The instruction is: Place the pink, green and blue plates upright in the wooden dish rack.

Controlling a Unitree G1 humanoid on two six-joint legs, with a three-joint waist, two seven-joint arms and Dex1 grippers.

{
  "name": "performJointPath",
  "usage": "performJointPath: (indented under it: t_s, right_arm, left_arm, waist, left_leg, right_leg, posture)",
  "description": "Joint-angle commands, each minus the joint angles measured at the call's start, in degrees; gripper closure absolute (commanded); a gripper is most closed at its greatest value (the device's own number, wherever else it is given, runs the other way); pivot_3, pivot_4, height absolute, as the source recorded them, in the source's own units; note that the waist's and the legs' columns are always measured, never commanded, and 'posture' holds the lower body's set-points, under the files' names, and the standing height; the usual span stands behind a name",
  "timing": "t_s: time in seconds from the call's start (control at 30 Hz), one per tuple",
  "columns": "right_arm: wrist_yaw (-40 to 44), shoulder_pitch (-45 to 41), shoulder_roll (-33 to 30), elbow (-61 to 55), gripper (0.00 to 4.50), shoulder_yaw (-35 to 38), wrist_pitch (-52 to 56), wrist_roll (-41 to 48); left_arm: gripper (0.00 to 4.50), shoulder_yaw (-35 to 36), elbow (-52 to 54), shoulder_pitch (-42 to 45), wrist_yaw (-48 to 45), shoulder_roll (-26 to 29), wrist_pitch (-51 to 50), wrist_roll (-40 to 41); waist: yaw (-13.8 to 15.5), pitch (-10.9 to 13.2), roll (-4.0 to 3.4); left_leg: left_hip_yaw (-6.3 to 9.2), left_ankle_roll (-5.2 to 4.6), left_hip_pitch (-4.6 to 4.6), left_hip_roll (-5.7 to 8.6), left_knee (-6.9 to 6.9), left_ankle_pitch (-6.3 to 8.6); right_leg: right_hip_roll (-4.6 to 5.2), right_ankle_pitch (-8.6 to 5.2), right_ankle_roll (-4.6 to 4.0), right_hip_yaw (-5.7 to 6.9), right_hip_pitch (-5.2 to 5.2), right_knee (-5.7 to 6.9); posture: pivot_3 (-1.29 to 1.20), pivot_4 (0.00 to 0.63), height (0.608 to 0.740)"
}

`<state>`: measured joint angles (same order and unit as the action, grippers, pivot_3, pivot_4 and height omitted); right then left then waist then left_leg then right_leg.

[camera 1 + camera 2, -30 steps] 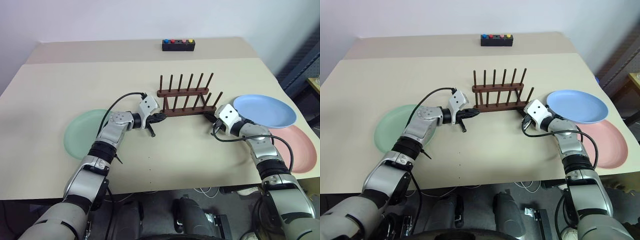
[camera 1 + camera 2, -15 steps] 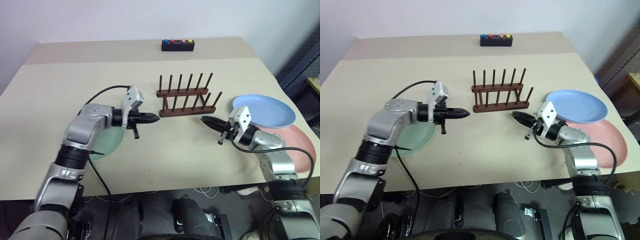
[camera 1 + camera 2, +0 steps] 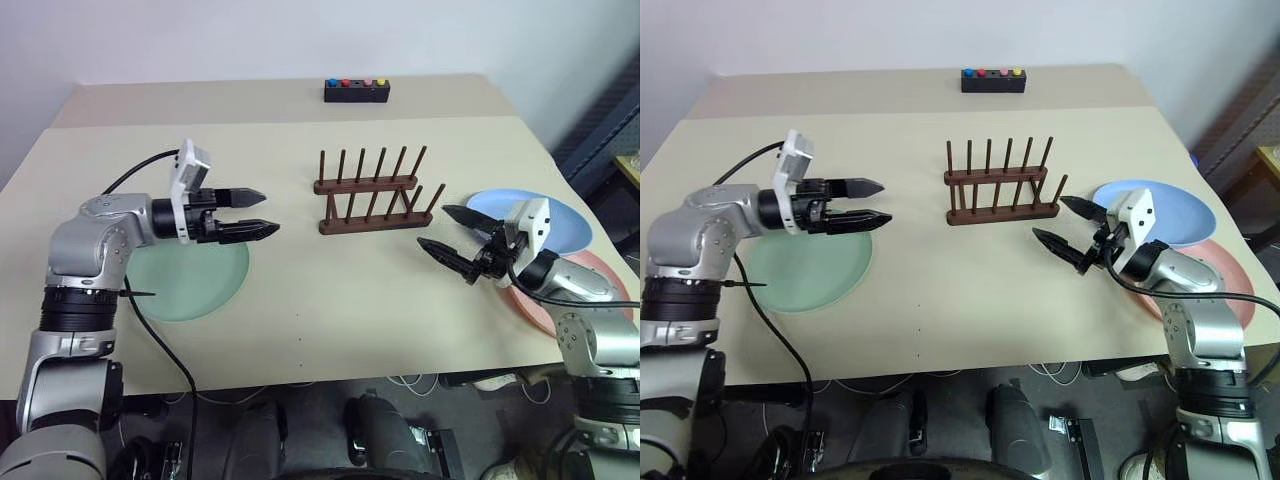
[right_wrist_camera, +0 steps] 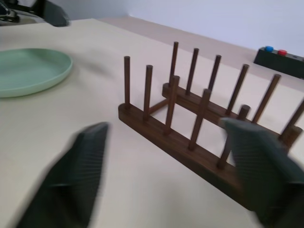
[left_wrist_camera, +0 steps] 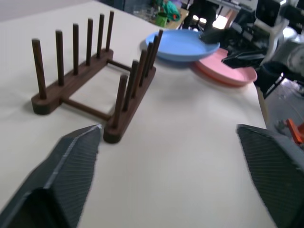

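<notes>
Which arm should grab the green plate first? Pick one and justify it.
Left. The left pincer hangs open just above the green plate, while the right pincer is across the rack, beside the blue plate.

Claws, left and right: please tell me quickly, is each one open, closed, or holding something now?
Left claw: open, holding nothing, above the table beside the green plate.
Right claw: open, holding nothing, near the wooden dish rack.

The robot's arms are shiny silver with black rings at the joints. A thin black cable loops along each arm. Each wrist has a small white box. The left tool (image 3: 248,212) and right tool (image 3: 441,230) each have two pointed black fingers.
</notes>
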<state>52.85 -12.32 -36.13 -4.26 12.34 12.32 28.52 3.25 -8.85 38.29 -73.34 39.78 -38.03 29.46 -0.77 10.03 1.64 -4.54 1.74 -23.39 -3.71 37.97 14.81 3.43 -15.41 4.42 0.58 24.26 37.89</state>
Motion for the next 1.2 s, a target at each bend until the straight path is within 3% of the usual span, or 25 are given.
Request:
performJointPath:
  t_s: [0.03, 0.27, 0.37, 0.57, 0.87, 1.2]
  right_arm:
    - [-0.7, -0.3, -1.2, -2.6, 0.04, 2.6, 0.4, 1.4]
    - [-0.6, 3.6, -5.9, -6.5, 0.04, 6.8, 3.3, 2.3]
    - [0.5, 7.2, -9.3, -8.8, 0.04, 10.2, 8.4, 5.6]
    - [2.7, 16.5, -14.9, -9.2, 0.04, 16.5, 9.2, 3.3]
    - [0.9, 21.8, -15.3, -9.5, 0.04, 18.6, 10.3, 0.7]
    - [0.6, 27.8, -16.6, -7.9, 0.04, 18.4, 10.4, -4.3]
  left_arm:
    - [0.00, 2.1, 0.3, 0.5, -2.2, 1.5, 3.7, 1.0]
    - [0.00, 4.4, 1.5, -0.6, -5.1, 2.3, 11.8, 1.3]
    - [0.00, 5.6, 1.1, 0.6, -5.3, 1.6, 10.1, 4.2]
    - [0.00, 3.0, 1.2, 2.9, -10.3, 0.3, 7.6, 7.9]
    - [0.00, -3.2, -0.2, 4.5, -16.5, -2.3, 14.8, 3.6]
    - [0.00, -4.8, -0.5, 4.2, -15.8, -4.6, 18.2, 1.6]
  waist:
    - [0.1, 0.0, 0.00]
    - [0.2, 0.0, 0.00]
    - [0.2, 0.0, 0.00]
    - [0.2, 0.0, 0.01]
    - [0.0, 0.0, 0.01]
    - [0.2, 0.0, 0.02]
  left_leg:
    - [0.00, 0.00, 0.00, 0.00, 0.00, 0.00]
    - [-0.01, 0.00, -0.03, 0.01, 0.00, 0.00]
    - [-0.01, -0.01, -0.03, 0.01, 0.00, 0.01]
    - [-0.01, -0.03, -0.04, 0.02, 0.01, 0.02]
    - [-0.01, -0.03, -0.02, 0.00, 0.01, 0.02]
    - [0.00, -0.03, -0.03, 0.01, 0.01, 0.02]
  right_leg:
    - [0.00, 0.00, 0.00, 0.00, 0.00, 0.00]
    - [0.03, 0.00, 0.00, 0.00, 0.01, -0.03]
    - [0.02, 0.00, 0.00, 0.00, 0.01, -0.04]
    - [0.02, 0.00, 0.01, 0.00, 0.00, -0.07]
    - [-0.03, 0.00, 0.01, -0.03, 0.00, -0.07]
    - [-0.02, -0.01, 0.01, -0.03, -0.01, -0.11]
  posture:
    - [0.00, 0.150, 0.740]
    - [0.00, 0.150, 0.740]
    - [0.00, 0.150, 0.740]
    - [0.00, 0.150, 0.740]
    - [0.00, 0.150, 0.740]
    - [0.00, 0.150, 0.740]
